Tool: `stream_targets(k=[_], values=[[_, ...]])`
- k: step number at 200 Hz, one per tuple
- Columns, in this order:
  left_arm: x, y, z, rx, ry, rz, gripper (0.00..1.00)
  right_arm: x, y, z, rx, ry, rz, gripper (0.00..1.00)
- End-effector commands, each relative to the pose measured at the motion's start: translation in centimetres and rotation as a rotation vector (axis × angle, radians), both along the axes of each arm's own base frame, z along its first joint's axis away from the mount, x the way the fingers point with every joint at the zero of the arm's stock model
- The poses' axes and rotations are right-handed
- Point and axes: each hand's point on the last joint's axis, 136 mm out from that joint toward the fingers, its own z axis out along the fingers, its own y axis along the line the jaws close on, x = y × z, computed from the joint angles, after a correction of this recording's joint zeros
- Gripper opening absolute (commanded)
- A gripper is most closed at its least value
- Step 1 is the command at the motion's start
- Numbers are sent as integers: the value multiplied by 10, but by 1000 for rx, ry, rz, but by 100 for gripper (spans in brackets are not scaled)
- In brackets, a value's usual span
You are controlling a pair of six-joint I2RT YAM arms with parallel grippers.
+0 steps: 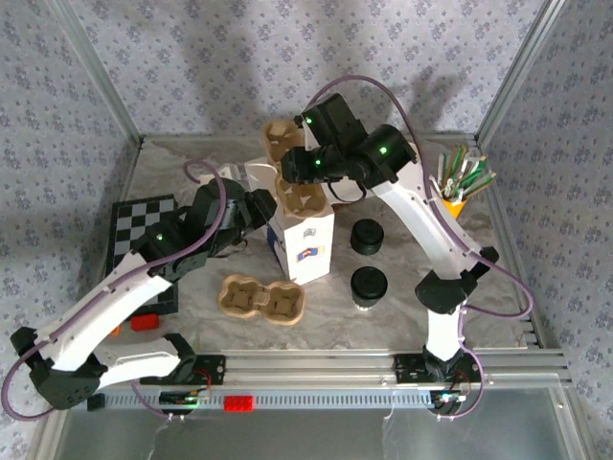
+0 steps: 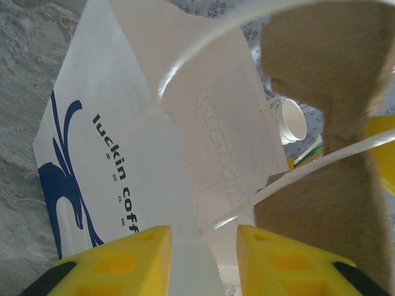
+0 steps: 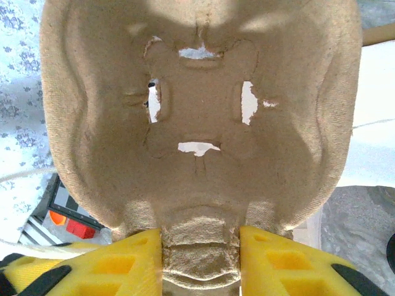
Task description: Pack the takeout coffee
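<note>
The takeout coffee (image 1: pixel 369 286), a small cup under a black lid, stands on the table right of the white paper bag (image 1: pixel 308 251). My right gripper (image 1: pixel 305 168) is shut on the neck of a brown pulp cup carrier (image 1: pixel 300 196), holding it over the bag's mouth. In the right wrist view the carrier (image 3: pixel 197 92) hangs cavity-on, its ridge pinched at my gripper (image 3: pixel 200 237). My left gripper (image 1: pixel 261 209) is at the bag's left rim. Its yellow fingers (image 2: pixel 203 237) stand apart, open, with the bag's (image 2: pixel 111 123) serrated edge loose between them and the carrier (image 2: pixel 327 80) at right.
A second pulp carrier (image 1: pixel 263 300) lies in front of the bag. A squat stack of black lids (image 1: pixel 366 237) sits behind the coffee. A checkerboard (image 1: pixel 144 230) and a red brick (image 1: pixel 144 323) are at left, and a yellow cup of sticks (image 1: pixel 458 196) at far right.
</note>
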Motion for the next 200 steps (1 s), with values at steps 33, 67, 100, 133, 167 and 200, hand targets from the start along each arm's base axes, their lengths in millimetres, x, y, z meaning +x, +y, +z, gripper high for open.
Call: stream_targets(k=[33,67,100,133,167,200], values=[[-1,23,21,-10,-55,23,36,3,-3,-11,-109,-26,-1,34],[-3,39,40,-4,-87,16,39,0,1,-9,-114,-40,25,34],[5,50,53,0,-93,15,51,-2,3,-9,-117,-37,44,34],[30,56,55,-30,-52,23,66,-3,5,-16,-140,-28,55,34],[65,66,46,-58,-12,38,67,-2,6,-18,-161,-38,60,34],[86,73,24,-30,62,40,68,-4,7,-30,-205,-19,71,33]])
